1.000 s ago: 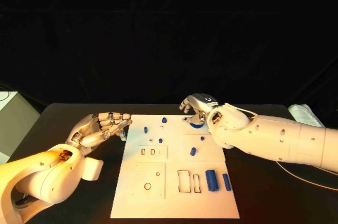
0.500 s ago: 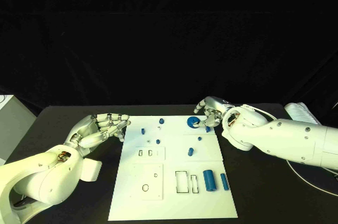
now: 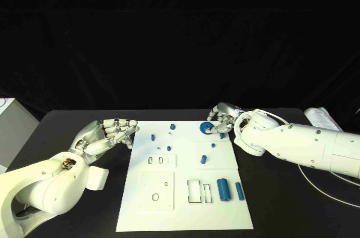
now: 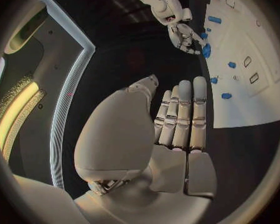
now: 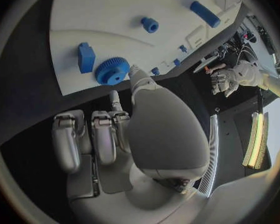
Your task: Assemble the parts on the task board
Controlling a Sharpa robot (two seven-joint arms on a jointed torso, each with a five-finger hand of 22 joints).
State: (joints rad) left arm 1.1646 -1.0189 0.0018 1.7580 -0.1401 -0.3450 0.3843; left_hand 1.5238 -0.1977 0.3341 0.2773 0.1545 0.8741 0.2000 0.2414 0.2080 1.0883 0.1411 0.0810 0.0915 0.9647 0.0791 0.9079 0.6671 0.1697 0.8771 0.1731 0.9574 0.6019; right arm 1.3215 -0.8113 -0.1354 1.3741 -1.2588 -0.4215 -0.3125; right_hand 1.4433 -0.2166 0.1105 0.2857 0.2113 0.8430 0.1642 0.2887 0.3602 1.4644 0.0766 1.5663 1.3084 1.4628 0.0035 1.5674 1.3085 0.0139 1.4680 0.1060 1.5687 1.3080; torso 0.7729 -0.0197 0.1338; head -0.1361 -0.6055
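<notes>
white task board [image 3: 188,196], blue gear [image 3: 205,127], no legible writing

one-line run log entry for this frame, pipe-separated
stage: part placement | right hand: fingertip above blue gear at task board far edge, not gripping | left hand: open, off board's left edge, holding nothing

No text, label, brand, number or sign can be read in any of the views. The task board [image 3: 188,196] carries only outlined cut-outs and small blue parts, with no lettering that can be made out. The white arms and silver hands bear no legible markings either.
</notes>
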